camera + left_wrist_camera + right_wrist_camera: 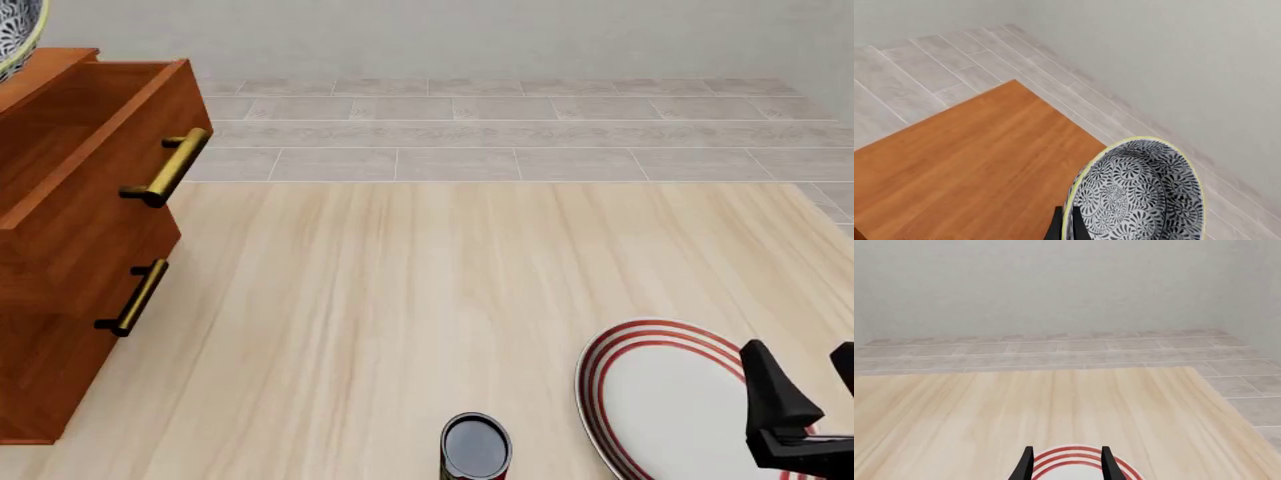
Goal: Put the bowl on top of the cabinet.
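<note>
From my left wrist, the bowl [1137, 192] hangs close in front of me, my left gripper [1066, 227] pinching its rim between the two dark fingers, one inside and one outside. Below and beyond it lies the flat orange-brown top of the cabinet [974, 165], and the bowl looks to hang partly out past that top's edge, over the tiled floor.

From the front, only a sliver of the bowl [16, 35] shows at the upper left corner, above the cabinet [80, 230], whose upper drawer stands pulled out. The plate [667, 395] and the can [475, 447] sit near the table's near edge, well apart from it.

From my right wrist, my right gripper [1066, 462] holds nothing, fingers parted over the plate [1074, 465].

I judge I am in the carrying step. Next I must bring the bowl fully over the top, lower it level, then let go.
</note>
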Robot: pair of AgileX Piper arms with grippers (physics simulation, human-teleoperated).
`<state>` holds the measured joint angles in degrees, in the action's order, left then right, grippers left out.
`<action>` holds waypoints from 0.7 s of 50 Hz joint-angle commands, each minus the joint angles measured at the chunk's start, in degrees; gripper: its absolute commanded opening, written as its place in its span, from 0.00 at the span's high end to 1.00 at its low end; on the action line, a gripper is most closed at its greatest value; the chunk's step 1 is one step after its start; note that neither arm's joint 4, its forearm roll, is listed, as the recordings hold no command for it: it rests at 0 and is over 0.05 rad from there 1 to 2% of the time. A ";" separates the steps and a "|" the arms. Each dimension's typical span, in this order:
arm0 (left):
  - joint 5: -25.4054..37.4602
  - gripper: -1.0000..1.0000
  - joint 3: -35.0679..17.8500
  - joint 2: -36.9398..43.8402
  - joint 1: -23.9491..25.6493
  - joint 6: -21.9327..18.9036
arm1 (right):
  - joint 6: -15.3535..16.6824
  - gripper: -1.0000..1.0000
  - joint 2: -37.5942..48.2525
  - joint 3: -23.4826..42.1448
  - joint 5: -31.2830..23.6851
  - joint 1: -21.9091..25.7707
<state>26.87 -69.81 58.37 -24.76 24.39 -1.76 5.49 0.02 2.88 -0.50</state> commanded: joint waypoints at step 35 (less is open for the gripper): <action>-3.56 1.00 3.08 -0.11 -7.90 1.39 | -1.32 0.00 2.53 -0.01 2.12 0.43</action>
<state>24.18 -67.20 58.10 -31.49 25.76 -2.85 7.79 0.01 4.88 -0.14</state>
